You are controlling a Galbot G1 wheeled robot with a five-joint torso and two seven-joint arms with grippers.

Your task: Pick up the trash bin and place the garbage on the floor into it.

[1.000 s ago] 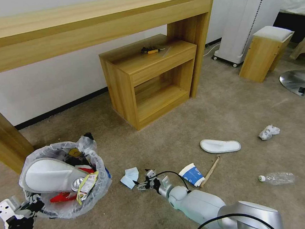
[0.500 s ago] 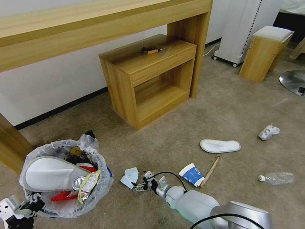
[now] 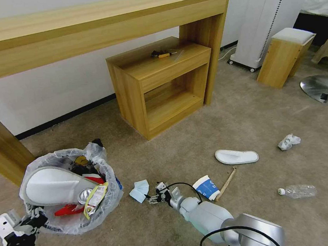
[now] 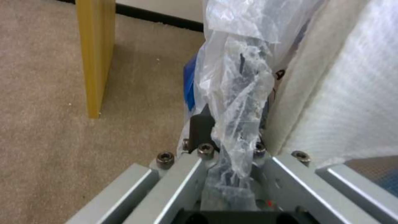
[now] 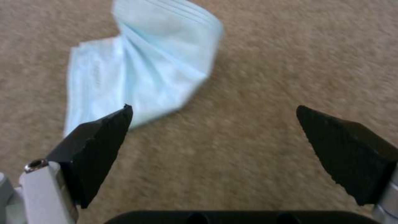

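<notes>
The right hand (image 3: 154, 197) hung low over the floor (image 3: 166, 153) with its two dark fingers (image 5: 99, 137) spread wide and gripping nothing, its tip just beside the pale blue tissue (image 3: 140, 190), which lay folded and flat on the carpet at the near left. In the right wrist view one finger overlapped the tissue's (image 5: 136, 74) near edge while the other stood well off over bare carpet, so the spread was not centred on it. To take it cleanly, I judged the hand should shift until the folded part lay between both fingers, press down into the pile, then pinch; a thin sheet like that could slip out of a shallow grip. The left hand (image 3: 31, 222) was clenched on the crinkly bag at the near rim of the trash bin (image 3: 68, 185), the plastic (image 4: 232, 93) bunched between its jaws. The bin stood at the near left, already holding a white slipper (image 3: 52, 186), a can and wrappers, and should be kept steady and close for the drop. Farther right lay a paper cup (image 3: 206, 187), a wooden stick (image 3: 226, 183), a second slipper (image 3: 236, 156), a white wad (image 3: 289, 141) and a clear bottle (image 3: 298, 191).
</notes>
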